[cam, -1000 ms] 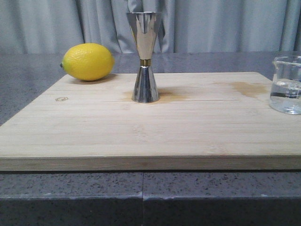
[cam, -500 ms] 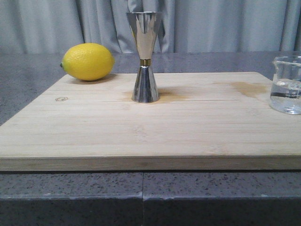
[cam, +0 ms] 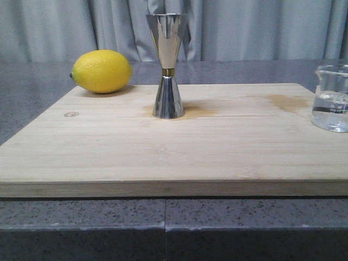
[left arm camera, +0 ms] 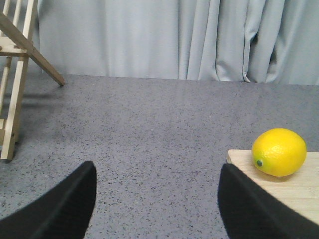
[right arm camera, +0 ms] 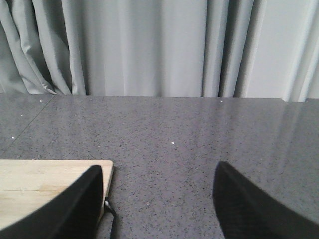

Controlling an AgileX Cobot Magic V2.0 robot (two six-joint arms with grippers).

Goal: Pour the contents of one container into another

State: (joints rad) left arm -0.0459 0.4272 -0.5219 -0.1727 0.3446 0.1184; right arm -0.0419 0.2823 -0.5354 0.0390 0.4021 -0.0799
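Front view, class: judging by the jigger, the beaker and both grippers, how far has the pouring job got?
Done: nothing yet. The steel jigger stands upright on the wooden board, and the glass beaker at the board's right edge holds clear liquid, untouched. In hand: nothing; the left gripper and right gripper are both open and empty, off to the sides. Left: grasp one container, pour into the other. The lemon plays no visible part.

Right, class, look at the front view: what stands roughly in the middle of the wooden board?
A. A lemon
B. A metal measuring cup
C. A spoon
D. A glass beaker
B. The metal measuring cup stands upright near the middle of the board, while the lemon sits at its far left corner and the glass beaker at its right edge.
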